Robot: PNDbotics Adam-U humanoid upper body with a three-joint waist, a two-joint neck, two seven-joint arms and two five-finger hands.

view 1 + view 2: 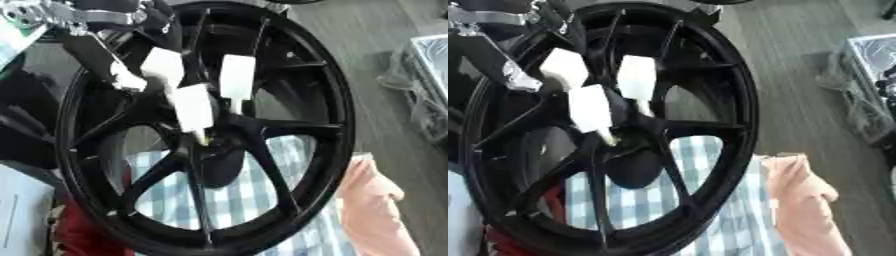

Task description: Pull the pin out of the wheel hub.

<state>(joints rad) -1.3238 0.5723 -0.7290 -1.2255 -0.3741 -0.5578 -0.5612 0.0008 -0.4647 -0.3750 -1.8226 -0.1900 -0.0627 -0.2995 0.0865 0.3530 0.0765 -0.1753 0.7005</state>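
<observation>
The left hand (166, 75) reaches in from the upper left, its dark, metal-tipped fingers (194, 106) at the upper left of the black wheel. A pale pin (200, 136) shows just below one white block — not pinched. Its long axis runs up toward the hand, tip aimed down into the hub.

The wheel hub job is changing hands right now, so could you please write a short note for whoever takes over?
Left hand: reaching in from the upper left, its dark, metal-tipped fingers at the upper left of the black wheel; a small pale tip, possibly the pin, shows just below one white block. It is not gripped.
Right hand: not in view.
The wheel stands tilted over a blue checked cloth.
Done: the approach to the wheel.
Left: grip the pin, then draw it out of the hub.
</observation>
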